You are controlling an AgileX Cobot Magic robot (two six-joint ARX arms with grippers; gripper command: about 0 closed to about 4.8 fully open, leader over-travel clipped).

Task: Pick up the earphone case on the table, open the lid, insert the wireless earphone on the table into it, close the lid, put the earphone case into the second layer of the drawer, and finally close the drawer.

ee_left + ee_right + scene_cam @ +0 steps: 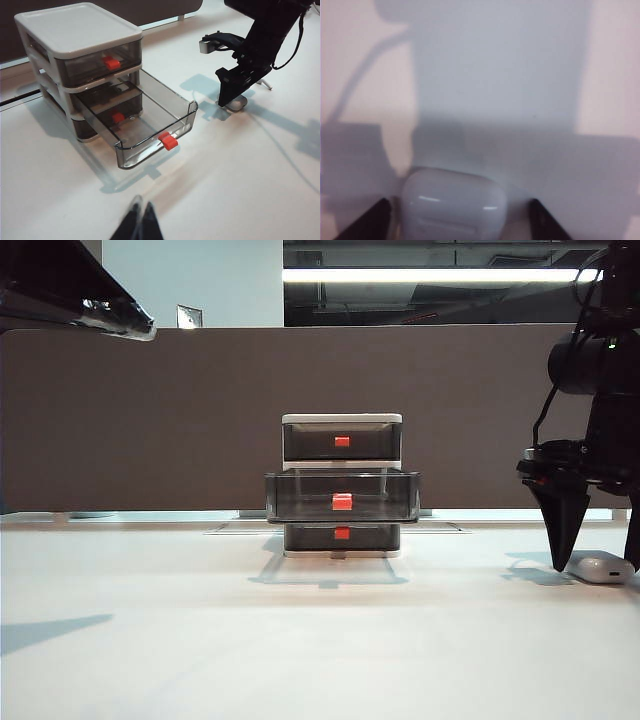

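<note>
At the right edge of the exterior view, the right end effector stands wide open, its fingers on both sides of the earphone case, which lies on the tabletop. The left end effector is closed and holds nothing. The second layer of the drawer is pulled out at centre frame.

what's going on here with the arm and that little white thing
The right claw is open and set down around the earphone case lying on the table, one finger on each side, not yet gripping. The second layer of the drawer is pulled out. The left claw is shut, hanging away from it all.
</note>
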